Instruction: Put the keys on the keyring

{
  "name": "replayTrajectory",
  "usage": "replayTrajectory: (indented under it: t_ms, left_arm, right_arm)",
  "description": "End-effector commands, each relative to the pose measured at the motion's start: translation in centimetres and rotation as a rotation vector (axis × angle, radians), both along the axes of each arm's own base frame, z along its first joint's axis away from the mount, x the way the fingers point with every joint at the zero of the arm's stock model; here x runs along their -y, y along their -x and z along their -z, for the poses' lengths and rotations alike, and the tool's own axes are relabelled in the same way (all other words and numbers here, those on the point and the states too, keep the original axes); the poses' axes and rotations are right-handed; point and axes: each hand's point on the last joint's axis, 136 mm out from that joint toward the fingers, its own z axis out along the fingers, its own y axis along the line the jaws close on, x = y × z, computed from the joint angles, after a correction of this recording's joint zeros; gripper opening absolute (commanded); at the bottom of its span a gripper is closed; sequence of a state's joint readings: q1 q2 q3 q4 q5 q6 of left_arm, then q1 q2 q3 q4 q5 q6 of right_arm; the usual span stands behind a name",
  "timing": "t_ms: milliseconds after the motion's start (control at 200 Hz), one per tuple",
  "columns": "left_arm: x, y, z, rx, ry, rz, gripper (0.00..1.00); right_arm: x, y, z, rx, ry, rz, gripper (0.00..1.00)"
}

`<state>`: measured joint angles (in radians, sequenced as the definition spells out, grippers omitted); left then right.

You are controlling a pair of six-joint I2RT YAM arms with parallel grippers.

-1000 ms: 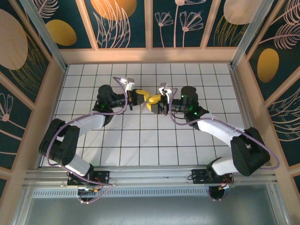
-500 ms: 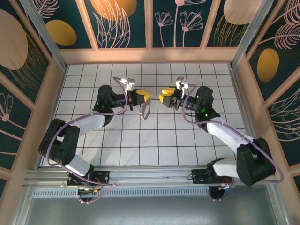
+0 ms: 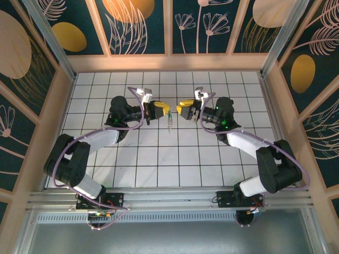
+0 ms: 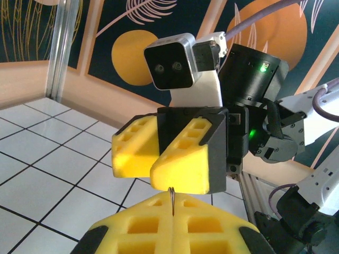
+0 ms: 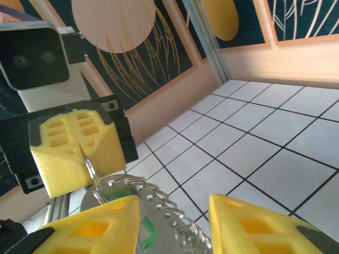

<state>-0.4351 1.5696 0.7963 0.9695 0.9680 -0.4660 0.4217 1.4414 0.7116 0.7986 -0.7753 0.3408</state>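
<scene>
aloft, left gripper (image 3: 164, 110) pinches the keyring (image 3: 169, 123); right gripper (image 3: 183, 110) gapes nearby.

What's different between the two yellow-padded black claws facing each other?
The left gripper's yellow pads are pressed together; the right gripper's pads stand apart. The left gripper pinches the thin silvery wire keyring, which dangles below it; the right gripper holds nothing. Both have the same yellow foam pads and point at each other above the white tiles.

No legible text, labels, numbers apparent.
</scene>
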Motion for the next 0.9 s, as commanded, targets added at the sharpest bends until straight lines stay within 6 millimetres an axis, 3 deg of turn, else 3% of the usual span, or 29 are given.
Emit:
replayTrajectory:
  t_ms: [0, 220, 721, 896]
  left_arm:
    - [0.1, 0.8, -2.1, 0.073, 0.037, 0.028, 0.0]
    - [0.2, 0.8, -2.0, 0.07, 0.037, 0.029, 0.0]
    - [0.1, 1.0, -1.8, 0.068, 0.035, 0.035, 0.0]
    - [0.1, 1.1, -1.8, 0.067, 0.032, 0.039, 0.0]
  right_arm:
    - [-1.3, 0.8, -2.2, 0.083, -0.031, -0.036, 0.39]
    - [-2.4, 1.9, -2.4, 0.094, -0.03, -0.07, 0.39]
    - [-3.5, 2.2, -2.9, 0.099, -0.058, -0.121, 0.36]
    - [-2.8, 2.3, -3.6, 0.116, -0.076, -0.104, 0.38]
